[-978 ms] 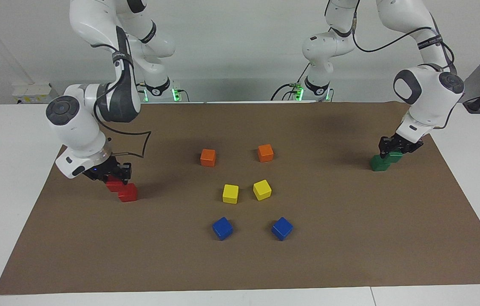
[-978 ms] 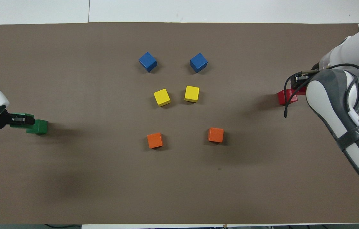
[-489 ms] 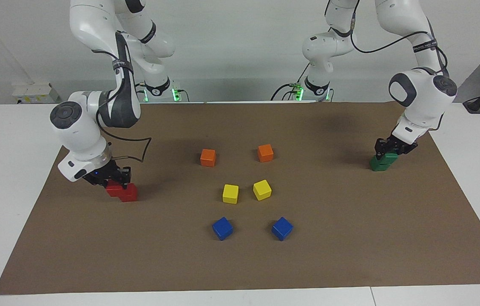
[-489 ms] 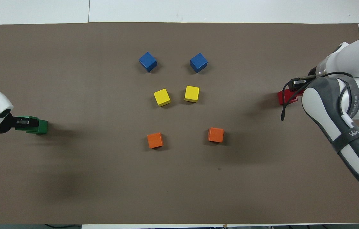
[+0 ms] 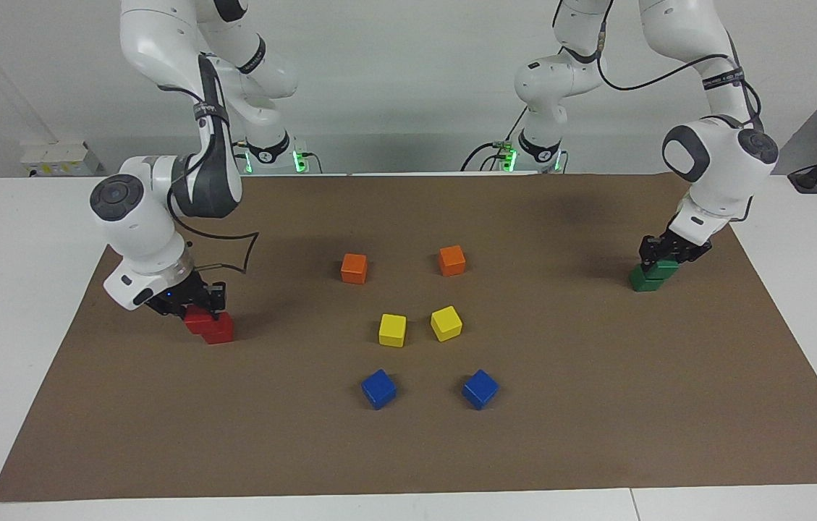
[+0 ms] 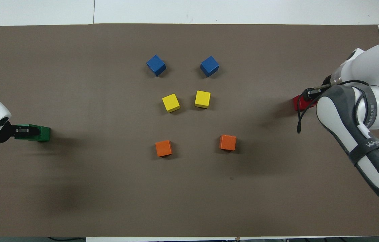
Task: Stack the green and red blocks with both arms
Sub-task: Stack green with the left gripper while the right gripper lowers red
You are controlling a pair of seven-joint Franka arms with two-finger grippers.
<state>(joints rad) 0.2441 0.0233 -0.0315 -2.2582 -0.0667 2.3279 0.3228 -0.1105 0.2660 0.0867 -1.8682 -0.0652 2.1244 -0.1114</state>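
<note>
We judge both arms are at the placing step: the right pincer (image 5: 196,307) is closed on a red cube (image 5: 197,319) and the left pincer (image 5: 663,255) on a green cube (image 5: 660,267), each now shifted closer over its resting red cube (image 5: 219,331) and green cube (image 5: 643,280) at opposite bench ends, needing final alignment, lowering, then release.

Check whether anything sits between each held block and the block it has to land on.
Nothing visible does. The left gripper holds a green block directly over the other green block; the right gripper holds a red block over the second red block. The other cubes lie mid-table.
</note>
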